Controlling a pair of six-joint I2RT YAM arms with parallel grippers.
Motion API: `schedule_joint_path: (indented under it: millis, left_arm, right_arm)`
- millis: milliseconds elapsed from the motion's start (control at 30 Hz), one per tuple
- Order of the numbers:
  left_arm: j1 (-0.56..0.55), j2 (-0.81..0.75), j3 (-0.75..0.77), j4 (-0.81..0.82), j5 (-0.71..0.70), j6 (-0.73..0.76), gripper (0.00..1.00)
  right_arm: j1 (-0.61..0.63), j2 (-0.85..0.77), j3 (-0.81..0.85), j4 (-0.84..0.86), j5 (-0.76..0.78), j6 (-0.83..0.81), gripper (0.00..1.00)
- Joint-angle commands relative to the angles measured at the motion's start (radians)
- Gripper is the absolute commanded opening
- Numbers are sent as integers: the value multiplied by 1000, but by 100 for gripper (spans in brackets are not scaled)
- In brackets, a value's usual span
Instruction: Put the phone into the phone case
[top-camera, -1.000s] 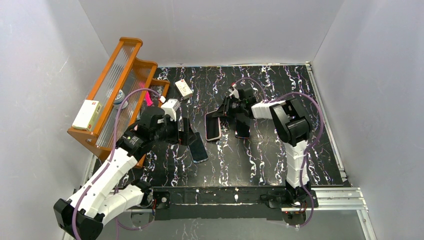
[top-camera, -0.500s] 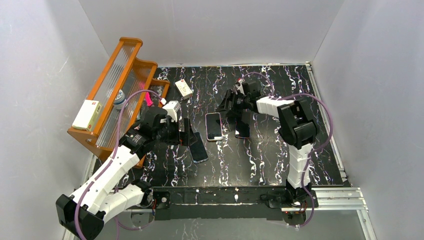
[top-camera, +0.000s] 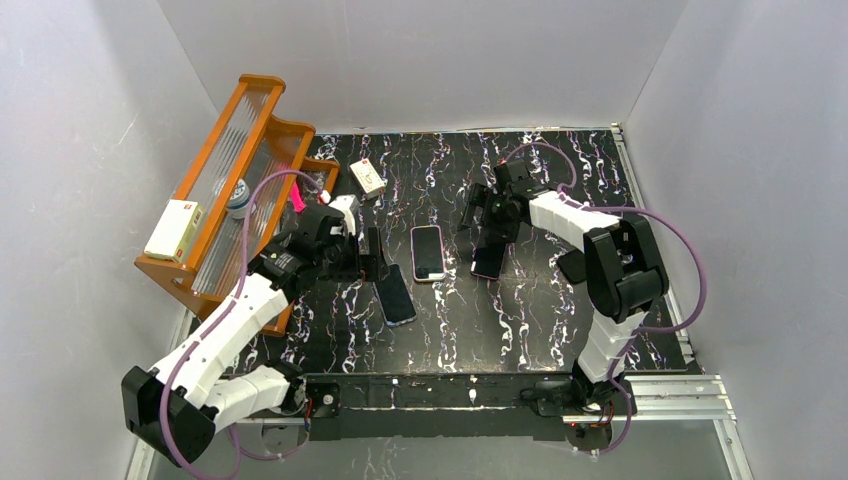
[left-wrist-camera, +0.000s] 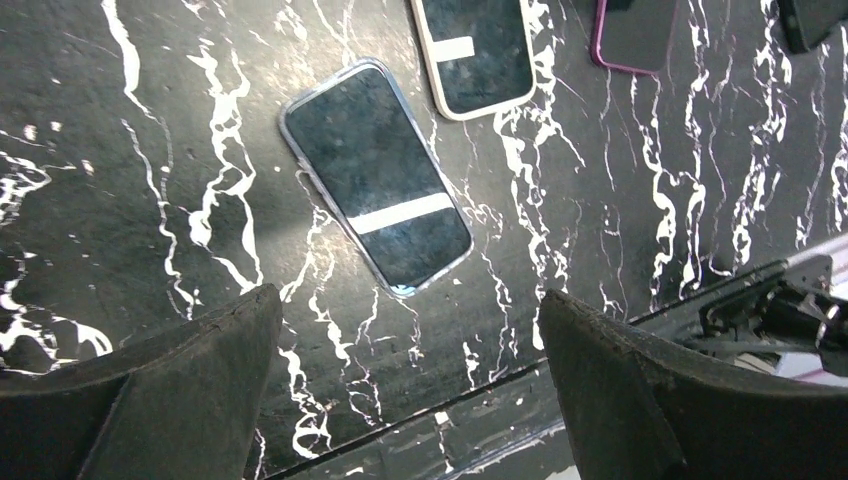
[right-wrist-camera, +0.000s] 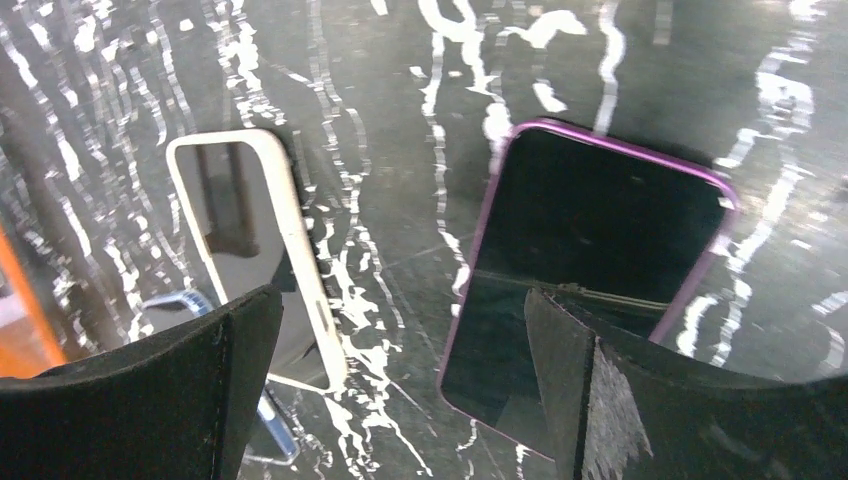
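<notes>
Three handsets lie flat on the black marbled table. The middle one (top-camera: 427, 252) shows a dark screen framed by a cream phone case (right-wrist-camera: 250, 240), also seen in the left wrist view (left-wrist-camera: 475, 50). A purple-rimmed phone (top-camera: 487, 262) (right-wrist-camera: 590, 270) lies to its right. A clear-rimmed phone (top-camera: 395, 293) (left-wrist-camera: 378, 180) lies to its left. My right gripper (top-camera: 490, 222) (right-wrist-camera: 400, 300) hovers open above the gap between the cream and purple ones, holding nothing. My left gripper (top-camera: 374, 256) (left-wrist-camera: 408, 320) is open and empty well above the clear-rimmed phone.
An orange wooden rack (top-camera: 230, 170) stands along the left wall, with a white box (top-camera: 172, 230) on it, a bottle (top-camera: 238, 195) and a pink item (top-camera: 297, 197) beside it. A small white box (top-camera: 367, 177) lies at the back. The table's front rail (left-wrist-camera: 600, 330) runs close to the left gripper.
The right gripper opened and let go of the cream-cased phone, which went from tilted to lying flat. That arm then drew back to the right. The left arm shifted slightly.
</notes>
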Motion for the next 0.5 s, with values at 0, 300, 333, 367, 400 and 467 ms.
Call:
schedule_joint_path:
  millis: [0, 300, 333, 367, 400, 467]
  left_arm:
    - [4, 8, 75, -41, -108, 16, 98]
    - [4, 97, 118, -14, -235, -50, 98]
    - [4, 108, 130, -10, -237, -51, 97]
    - [4, 122, 138, -5, -238, -52, 97]
    - [4, 133, 143, 3, -240, -53, 97]
    - [4, 145, 141, 23, -243, -47, 97]
  right_arm:
    - [0, -52, 1, -134, 213, 11, 99]
    - [9, -62, 2, -251, 397, 130, 99]
    - [10, -61, 0, -251, 396, 140, 99]
    - [10, -61, -3, -249, 393, 147, 99]
    - [11, -61, -5, -245, 390, 152, 99]
    - [13, -57, -6, -250, 390, 156, 99]
